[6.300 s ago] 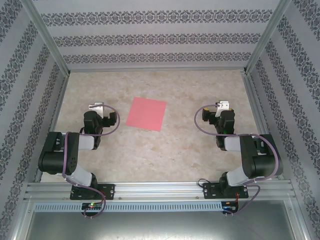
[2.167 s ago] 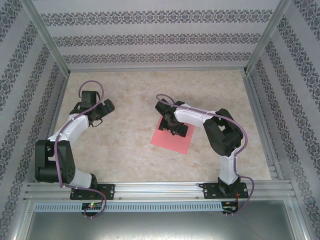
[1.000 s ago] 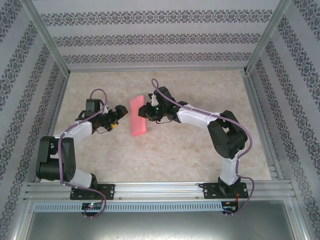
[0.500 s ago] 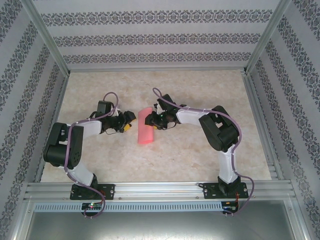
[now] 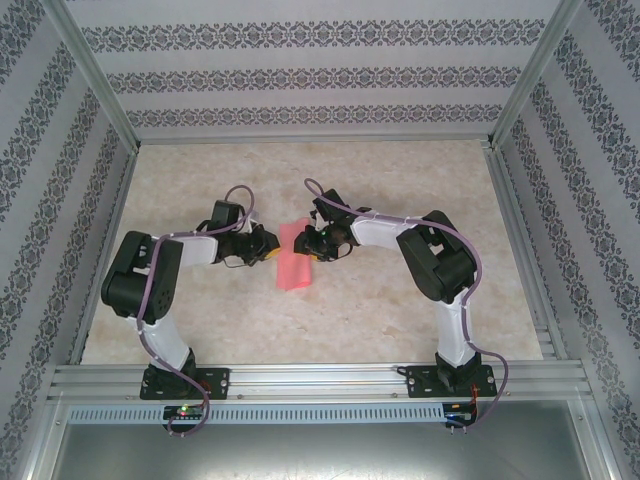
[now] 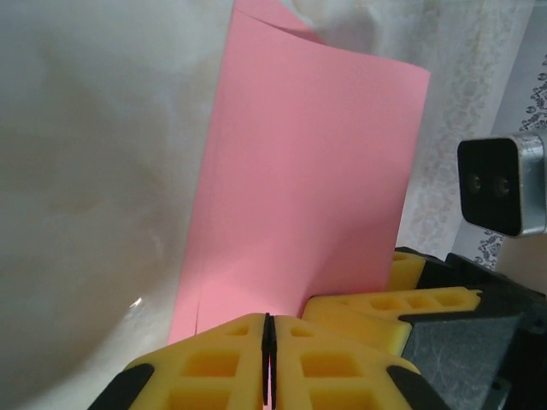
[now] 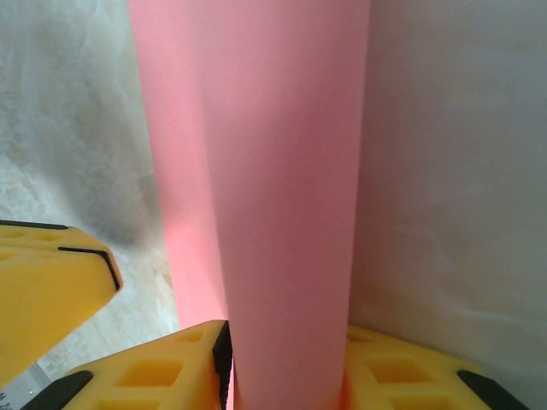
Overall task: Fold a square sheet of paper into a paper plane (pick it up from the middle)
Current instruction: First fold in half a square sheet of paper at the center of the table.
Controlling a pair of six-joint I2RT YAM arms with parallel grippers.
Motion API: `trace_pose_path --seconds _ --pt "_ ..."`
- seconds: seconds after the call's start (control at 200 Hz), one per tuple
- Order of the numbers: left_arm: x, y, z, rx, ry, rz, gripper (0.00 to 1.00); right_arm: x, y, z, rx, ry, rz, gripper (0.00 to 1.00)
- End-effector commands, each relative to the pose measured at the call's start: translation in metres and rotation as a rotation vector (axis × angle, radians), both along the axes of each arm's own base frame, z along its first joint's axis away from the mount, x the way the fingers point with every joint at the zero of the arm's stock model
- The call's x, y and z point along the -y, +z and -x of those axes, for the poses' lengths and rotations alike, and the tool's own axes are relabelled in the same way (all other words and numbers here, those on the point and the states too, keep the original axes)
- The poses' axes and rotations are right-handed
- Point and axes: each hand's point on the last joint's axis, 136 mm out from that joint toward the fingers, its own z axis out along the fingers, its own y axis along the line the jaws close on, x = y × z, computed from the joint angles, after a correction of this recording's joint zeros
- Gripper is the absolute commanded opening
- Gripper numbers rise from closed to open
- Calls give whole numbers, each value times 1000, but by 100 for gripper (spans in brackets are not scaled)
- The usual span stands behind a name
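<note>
Since the frame half a second back, the left gripper (image 5: 270,243) has moved in from a little way off until its tips touch the left edge of the square sheet of paper (image 5: 293,262), and its jaws have come together. In the left wrist view its two yellow pads (image 6: 214,376) are clenched with only a hairline seam between them, pressed up against the sheet's near edge. Whether any paper is caught in that seam I cannot tell. The right gripper (image 5: 306,241) sits against the opposite, right side of the sheet about midway along its length, much where it was. In its own wrist view the pink paper runs down as a curved roll between the two yellow fingers (image 7: 162,371), touching both, so this gripper is grasping the sheet. One yellow finger of the left gripper shows just left of the sheet there. The sheet, which lay flat and square six seconds ago, is now bent over lengthwise into a narrow strip between the two grippers. Its nearer end reaches toward the arm bases, past both grippers. Around the sheet the pale marbled desk (image 5: 350,330) shows on all sides.
</note>
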Motion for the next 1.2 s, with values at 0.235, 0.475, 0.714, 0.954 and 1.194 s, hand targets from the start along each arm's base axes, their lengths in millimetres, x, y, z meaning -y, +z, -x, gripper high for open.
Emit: trace_pose_path --seconds 0.235,0.475,0.714,0.954,1.194 --pt "11 -26 -1 -65 -56 -117 1 7 -16 3 -24 -17 85 35" --pt "-3 -51 14 -170 -68 -231 0 0 15 4 3 37 3 47" --pt "-2 -51 14 -175 -96 -241 0 11 16 8 -14 89 16 53" --pt "4 -44 8 -155 -115 -218 0 18 -1 11 -45 80 46 38" --pt "7 11 -29 -42 -21 -145 32 40 -39 10 -78 -23 187 29"
